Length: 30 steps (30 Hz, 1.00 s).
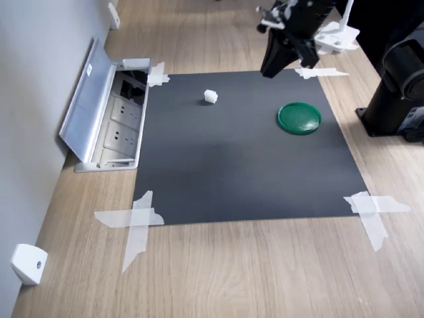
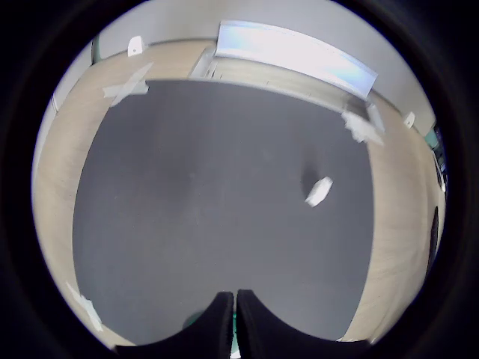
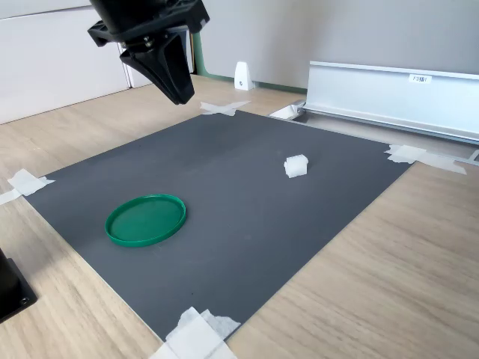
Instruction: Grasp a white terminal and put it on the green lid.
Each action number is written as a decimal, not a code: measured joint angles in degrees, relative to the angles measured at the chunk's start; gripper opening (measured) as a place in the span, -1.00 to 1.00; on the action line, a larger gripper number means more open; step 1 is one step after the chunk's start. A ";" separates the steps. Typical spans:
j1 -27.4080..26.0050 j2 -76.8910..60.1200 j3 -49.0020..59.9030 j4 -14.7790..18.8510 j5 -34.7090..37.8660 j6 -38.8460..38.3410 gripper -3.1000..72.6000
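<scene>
The white terminal (image 1: 211,97) (image 3: 296,166) is a tiny blocky piece lying alone on the black mat; the wrist view shows it too (image 2: 319,191). The green lid (image 1: 299,118) (image 3: 146,219), a flat round disc with a raised rim, rests on the mat with nothing on it. My gripper (image 1: 275,66) (image 3: 179,97) hangs well above the mat, near the lid and far from the terminal. In the wrist view its two fingers (image 2: 221,329) press together with nothing between them.
The black mat (image 1: 238,165) is taped at its corners to a wooden table. An open floor socket box with a raised metal lid (image 1: 93,99) sits at the first exterior view's left. A white wedge block (image 1: 28,264) and the arm's base (image 1: 397,99) flank the mat.
</scene>
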 joint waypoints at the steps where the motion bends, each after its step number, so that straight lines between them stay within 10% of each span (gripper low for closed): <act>1: 0.00 1.61 -1.19 0.46 1.45 -0.06 -0.90; 21: -15.81 17.10 -17.96 6.28 9.13 -18.81 0.37; 30: -17.82 24.16 -21.04 5.38 6.33 -19.70 0.47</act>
